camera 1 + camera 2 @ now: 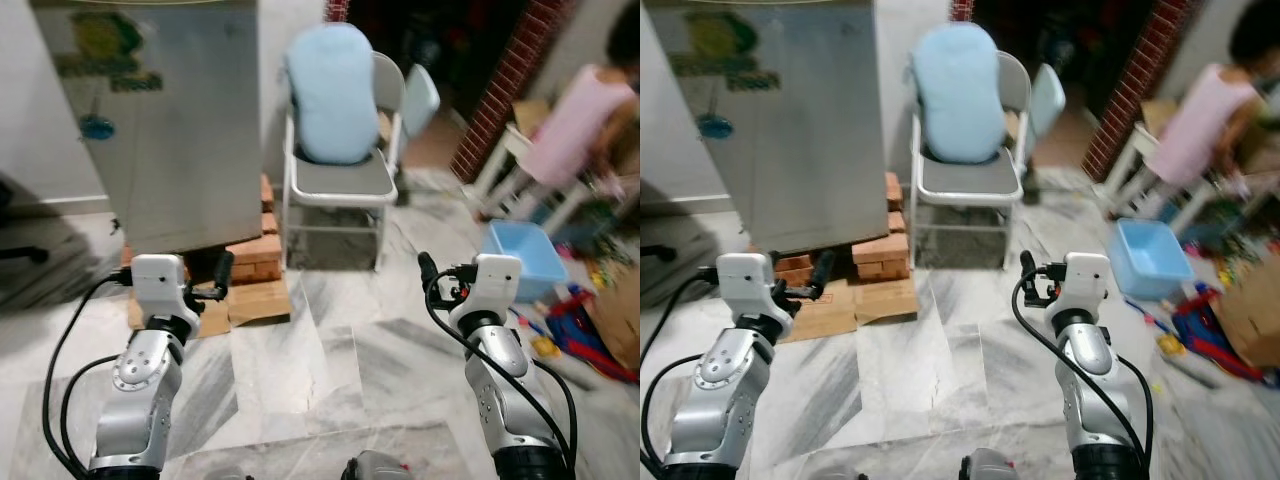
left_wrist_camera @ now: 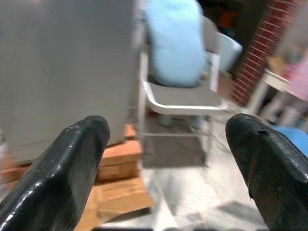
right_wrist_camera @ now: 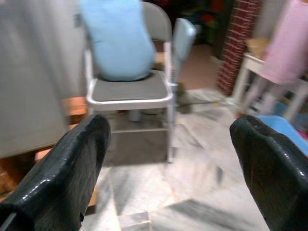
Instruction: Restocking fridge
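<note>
Clearly the work is at its approach stage: the fridge (image 1: 165, 120), a grey box with stickers on its shut door, stands ahead and to the robot's left, raised on a stack of bricks (image 1: 255, 255) with flattened cardboard (image 1: 250, 300) on the marble floor (image 1: 330, 360) before it, and nothing to stock it with is held. The left gripper (image 1: 205, 285) hangs in front of the fridge's lower corner, and the left wrist view shows its fingers (image 2: 57, 168) spread wide with nothing between them. The right gripper (image 1: 440, 285) is raised over bare floor, well apart from the fridge, its fingers (image 3: 62, 168) likewise wide and empty. I judge the next move calls for closing on the fridge and getting the door open, though no handle can be made out, so where to take hold is unsure. Beside the fridge stands a folding chair (image 1: 340, 185) with a pale blue cushion (image 1: 330, 95) propped on its seat. As for containers, a light blue tub (image 1: 525, 255) sits on the floor to the right; its contents are too blurred to tell. Near it a person in pink (image 1: 575, 125) bends over scattered toys (image 1: 570, 330).
</note>
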### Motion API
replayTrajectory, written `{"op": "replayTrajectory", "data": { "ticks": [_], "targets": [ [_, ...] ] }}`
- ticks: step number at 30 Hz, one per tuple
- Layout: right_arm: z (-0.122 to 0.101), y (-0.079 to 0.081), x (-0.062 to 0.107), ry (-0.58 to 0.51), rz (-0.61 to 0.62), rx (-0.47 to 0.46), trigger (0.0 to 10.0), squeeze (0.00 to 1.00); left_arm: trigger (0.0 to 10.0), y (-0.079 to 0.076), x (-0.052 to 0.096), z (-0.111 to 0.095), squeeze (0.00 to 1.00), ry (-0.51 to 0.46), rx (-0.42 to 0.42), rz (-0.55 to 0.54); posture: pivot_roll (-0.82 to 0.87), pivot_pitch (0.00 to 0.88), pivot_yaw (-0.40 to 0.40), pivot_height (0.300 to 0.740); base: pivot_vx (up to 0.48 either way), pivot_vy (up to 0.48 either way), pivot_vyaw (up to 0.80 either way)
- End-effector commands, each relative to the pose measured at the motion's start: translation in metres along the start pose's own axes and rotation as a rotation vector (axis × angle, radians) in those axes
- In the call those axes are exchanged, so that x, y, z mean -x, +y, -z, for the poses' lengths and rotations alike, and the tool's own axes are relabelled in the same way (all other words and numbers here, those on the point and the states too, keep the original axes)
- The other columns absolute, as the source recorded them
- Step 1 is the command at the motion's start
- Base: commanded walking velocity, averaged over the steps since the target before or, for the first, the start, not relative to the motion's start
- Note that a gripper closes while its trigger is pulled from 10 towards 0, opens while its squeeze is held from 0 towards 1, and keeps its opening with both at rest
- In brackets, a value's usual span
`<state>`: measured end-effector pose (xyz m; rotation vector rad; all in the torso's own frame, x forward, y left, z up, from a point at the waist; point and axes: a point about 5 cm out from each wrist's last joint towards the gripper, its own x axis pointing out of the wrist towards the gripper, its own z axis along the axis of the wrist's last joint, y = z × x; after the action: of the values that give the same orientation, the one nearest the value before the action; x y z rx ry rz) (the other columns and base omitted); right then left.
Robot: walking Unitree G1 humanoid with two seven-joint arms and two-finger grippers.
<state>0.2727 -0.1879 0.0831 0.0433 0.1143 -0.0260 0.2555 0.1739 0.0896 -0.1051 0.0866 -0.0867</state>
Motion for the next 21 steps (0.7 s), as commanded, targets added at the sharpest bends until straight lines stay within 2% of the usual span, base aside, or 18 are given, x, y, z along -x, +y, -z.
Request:
{"op": "replayTrajectory", "data": {
  "ticks": [1,6,19,21],
  "targets": [
    [-0.0035,-0.0097,0.0006,-0.001,0.026,0.013,10.0,0.0,10.0,-0.0096,-0.0018,-0.0008,0.0,0.002,0.008,0.026,0.02,0.0,-0.05,0.74,0.0,0.48,-0.8],
    [-0.0037,-0.0101,0.0016,0.0,0.027,0.013,10.0,0.0,10.0,-0.0098,-0.001,-0.0005,0.0,0.003,0.01,0.023,0.02,0.0,-0.053,0.74,0.0,0.48,-0.71],
    [-0.0037,-0.0124,0.0018,0.006,0.032,0.018,10.0,0.0,10.0,-0.0119,-0.001,-0.0003,0.0,0.006,0.014,0.034,0.02,0.0,-0.056,0.74,0.0,0.48,0.0],
    [-0.0028,-0.0129,0.0015,0.012,0.034,0.017,10.0,0.0,10.0,-0.0124,-0.0017,-0.001,0.0,0.0,0.008,0.038,0.02,0.0,-0.056,0.74,0.0,0.48,-0.7]
  ]
}}
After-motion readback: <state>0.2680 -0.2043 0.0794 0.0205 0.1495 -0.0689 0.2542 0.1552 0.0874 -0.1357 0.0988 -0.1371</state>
